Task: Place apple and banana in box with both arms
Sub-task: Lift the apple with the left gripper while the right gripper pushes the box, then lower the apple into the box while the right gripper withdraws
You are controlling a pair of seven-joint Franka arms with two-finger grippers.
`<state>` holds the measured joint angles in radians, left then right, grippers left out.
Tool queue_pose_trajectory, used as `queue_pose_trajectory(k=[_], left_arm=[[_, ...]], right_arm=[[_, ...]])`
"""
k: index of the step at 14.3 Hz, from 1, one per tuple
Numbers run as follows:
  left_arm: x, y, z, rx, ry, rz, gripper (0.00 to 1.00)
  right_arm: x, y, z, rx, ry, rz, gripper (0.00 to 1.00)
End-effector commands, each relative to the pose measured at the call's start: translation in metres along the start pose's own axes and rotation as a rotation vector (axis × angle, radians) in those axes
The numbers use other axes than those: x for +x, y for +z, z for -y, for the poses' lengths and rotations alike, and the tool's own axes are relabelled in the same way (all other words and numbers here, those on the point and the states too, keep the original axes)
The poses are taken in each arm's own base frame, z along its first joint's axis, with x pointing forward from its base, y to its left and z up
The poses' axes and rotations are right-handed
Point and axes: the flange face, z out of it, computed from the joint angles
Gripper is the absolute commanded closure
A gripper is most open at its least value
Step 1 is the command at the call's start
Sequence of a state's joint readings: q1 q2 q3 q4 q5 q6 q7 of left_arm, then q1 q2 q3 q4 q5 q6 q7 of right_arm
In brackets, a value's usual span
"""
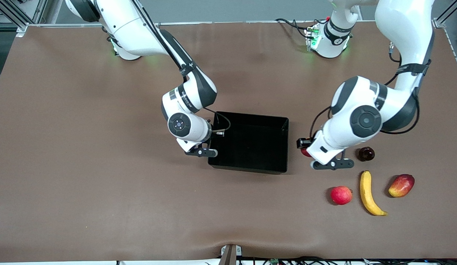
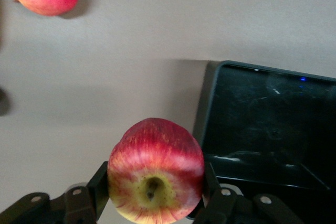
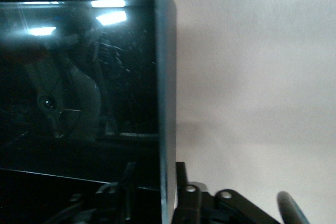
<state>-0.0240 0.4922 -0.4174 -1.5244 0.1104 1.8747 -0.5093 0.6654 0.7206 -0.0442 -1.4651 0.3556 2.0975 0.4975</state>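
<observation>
Left gripper (image 2: 155, 203) clamps the firm, smooth apple (image 2: 156, 170) across its middle, at three o'clock of the box (image 1: 283, 123); right gripper partly open.

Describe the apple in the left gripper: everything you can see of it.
The apple is small and round, its smooth skin red with yellowish streaks that fade to pale yellow around a dark stem dimple, which faces the left wrist camera. It looks whole and unbruised. The left gripper is shut on it, one black finger against each flank, holding it above the brown table beside the black box, at the end nearer the left arm. In the front view only a red sliver shows beside the wrist.
</observation>
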Motion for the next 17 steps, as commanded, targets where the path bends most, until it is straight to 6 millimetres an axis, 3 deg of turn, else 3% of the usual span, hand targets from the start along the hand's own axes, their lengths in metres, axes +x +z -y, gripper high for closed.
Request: queue_pose_trajectory(k=[1, 3, 6, 9, 10, 13, 16, 17], left_arm=[[-0.004, 0.002, -0.027, -0.03, -0.032, 0.003, 1.0], [-0.01, 0.012, -0.049, -0.043, -0.049, -0.007, 1.0], [-0.016, 0.048, -0.084, -0.065, 0.004, 0.002, 1.0], [-0.034, 0.078, -0.12, -0.053, 0.056, 0.033, 1.0], [-0.034, 0.093, -0.123, -0.049, 0.059, 0.045, 1.0], [-0.041, 0.129, -0.143, -0.056, 0.083, 0.046, 1.0], [-0.04, 0.156, -0.138, -0.019, 0.092, 0.068, 1.0], [-0.042, 0.167, -0.135, -0.001, 0.096, 0.078, 1.0]], right_arm=[[0.001, -0.039, 0.013, -0.04, -0.053, -0.026, 0.0], [0.015, -0.086, -0.006, -0.061, -0.027, 0.036, 0.0], [0.039, -0.142, -0.048, -0.047, 0.034, 0.065, 0.0], [0.046, -0.218, -0.094, -0.001, 0.093, 0.014, 0.0], [0.041, -0.238, -0.103, -0.002, 0.098, -0.005, 0.0], [0.035, -0.295, -0.179, -0.103, 0.054, -0.017, 0.0], [0.01, -0.333, -0.245, -0.158, 0.021, -0.01, 0.0], [0.0, -0.344, -0.257, -0.157, 0.02, -0.036, 0.0]])
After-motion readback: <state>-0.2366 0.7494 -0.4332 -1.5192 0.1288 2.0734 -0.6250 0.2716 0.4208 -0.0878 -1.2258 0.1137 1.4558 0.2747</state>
